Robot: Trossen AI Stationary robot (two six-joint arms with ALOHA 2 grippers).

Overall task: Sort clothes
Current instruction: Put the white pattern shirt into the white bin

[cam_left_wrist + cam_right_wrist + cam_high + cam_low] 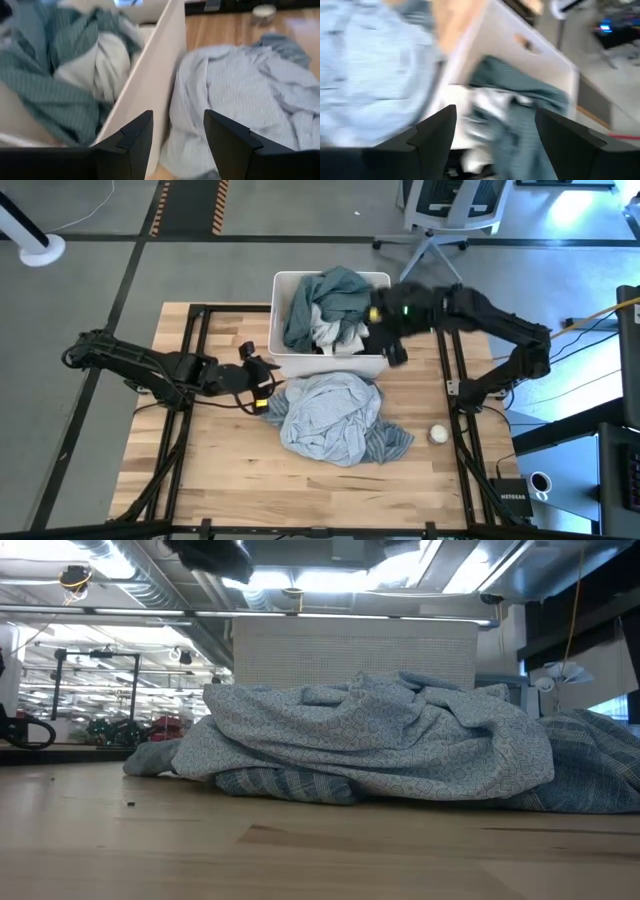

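Bare wood of the tabletop fills the near part of the low view, and on it lies a crumpled pale blue shirt, heaped near the middle of the tabletop just in front of a white tub. A striped blue-grey edge of the heap spreads toward the right, near a small white ball.

Inside the tub, a teal-green garment is piled over a white piece, with something dark at the right side.

From the left, the left end effector hangs well above the table by the tub's near left corner, beside the pale shirt; its fingers are spread apart with nothing between them.

Reaching in from the right, the right end effector hangs over the tub's right side, its fingers wide apart and holding nothing.
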